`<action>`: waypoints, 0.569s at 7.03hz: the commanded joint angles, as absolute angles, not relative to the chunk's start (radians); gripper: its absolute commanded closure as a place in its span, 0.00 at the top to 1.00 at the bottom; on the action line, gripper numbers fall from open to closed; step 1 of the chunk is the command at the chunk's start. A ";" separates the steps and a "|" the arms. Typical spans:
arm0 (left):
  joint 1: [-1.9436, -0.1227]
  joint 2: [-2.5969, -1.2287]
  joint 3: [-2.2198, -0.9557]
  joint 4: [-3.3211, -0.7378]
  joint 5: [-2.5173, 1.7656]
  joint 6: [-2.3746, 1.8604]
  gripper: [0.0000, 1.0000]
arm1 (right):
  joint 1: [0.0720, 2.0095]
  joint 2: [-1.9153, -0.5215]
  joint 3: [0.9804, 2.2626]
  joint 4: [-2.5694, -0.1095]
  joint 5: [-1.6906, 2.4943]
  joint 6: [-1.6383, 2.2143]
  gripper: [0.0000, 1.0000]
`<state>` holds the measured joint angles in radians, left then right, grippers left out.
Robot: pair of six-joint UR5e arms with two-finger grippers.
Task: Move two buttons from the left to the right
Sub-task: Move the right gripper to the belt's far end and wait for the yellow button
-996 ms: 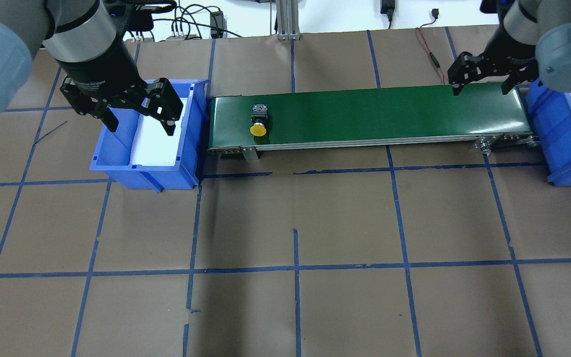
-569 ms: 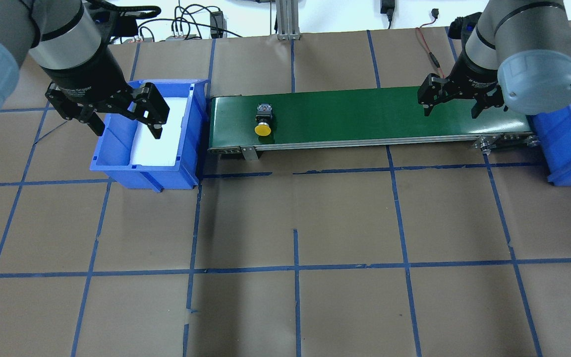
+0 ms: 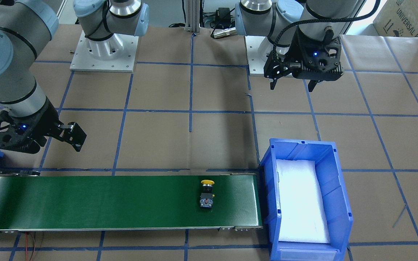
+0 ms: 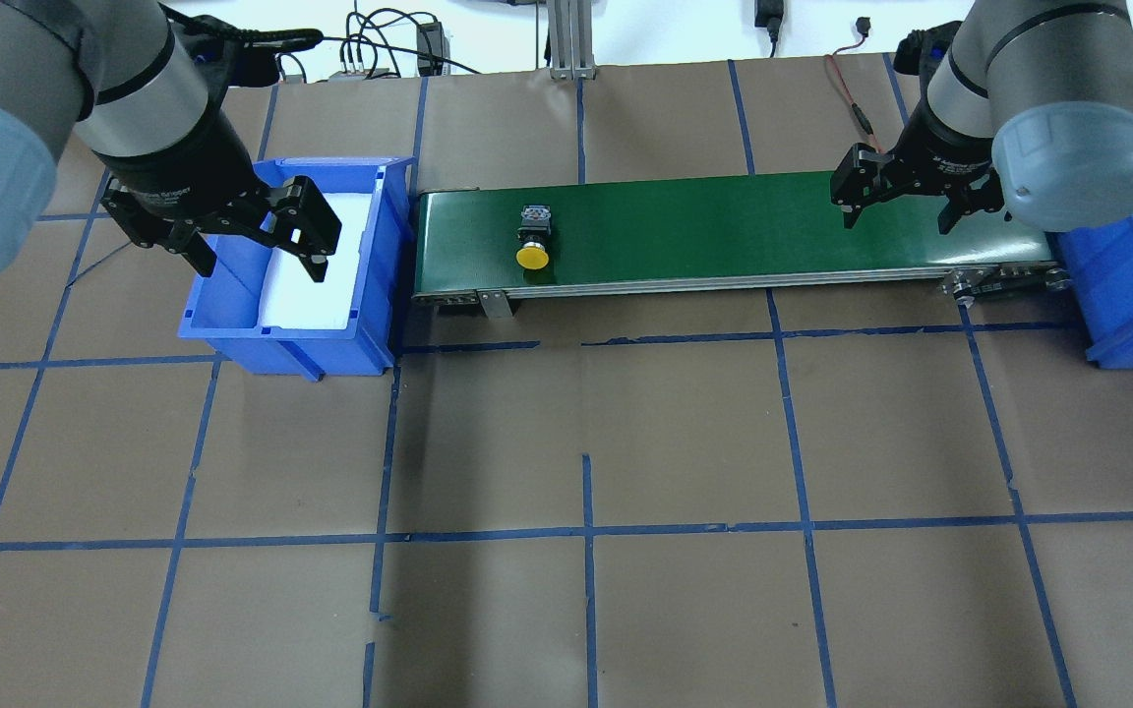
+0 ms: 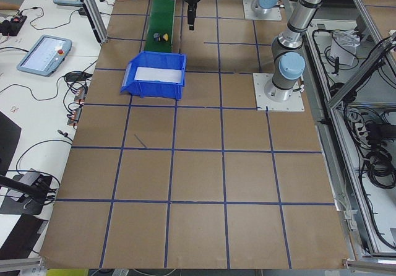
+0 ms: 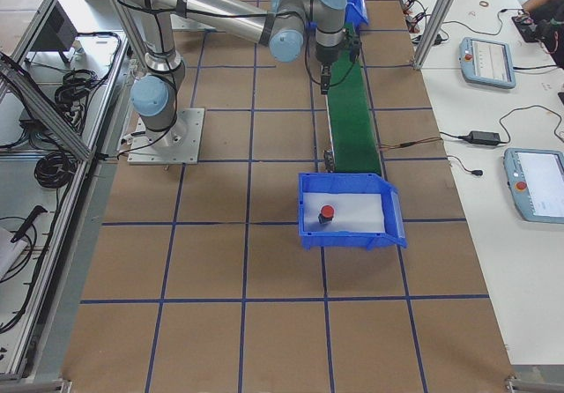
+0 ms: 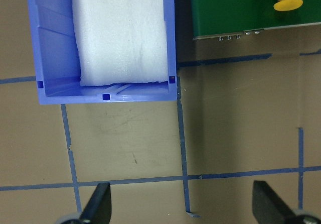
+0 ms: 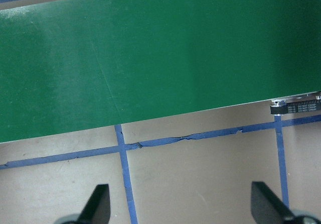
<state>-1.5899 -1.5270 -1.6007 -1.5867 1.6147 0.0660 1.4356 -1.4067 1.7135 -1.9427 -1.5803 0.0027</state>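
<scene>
Yellow button (image 4: 533,239) lies on its side on the green belt (image 4: 724,226), toward the belt's left end, cap facing the robot. You can see the left hand (image 4: 262,267) released and empty by the left bin (image 4: 370,295), apart from that button. Right hand (image 4: 897,224) is likewise released and empty, near the belt's right end and well apart. Red button (image 6: 327,212) sits in the right bin (image 6: 394,232).

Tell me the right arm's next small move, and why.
Probably hold the right gripper open over the right end of the belt. The yellow button lies on the belt near its left end, far from that gripper; the red button already sits in the right bin.
</scene>
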 commanded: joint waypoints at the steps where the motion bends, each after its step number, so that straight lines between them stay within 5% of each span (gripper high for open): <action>1: -1.579 -1.525 -1.612 -1.597 1.621 0.071 1.00 | 1.436 -1.397 1.721 -1.939 -1.577 0.002 1.00; 4: -1.522 -1.532 -1.597 -1.631 1.615 0.052 1.00 | 1.442 -1.404 1.730 -1.931 -1.591 0.024 1.00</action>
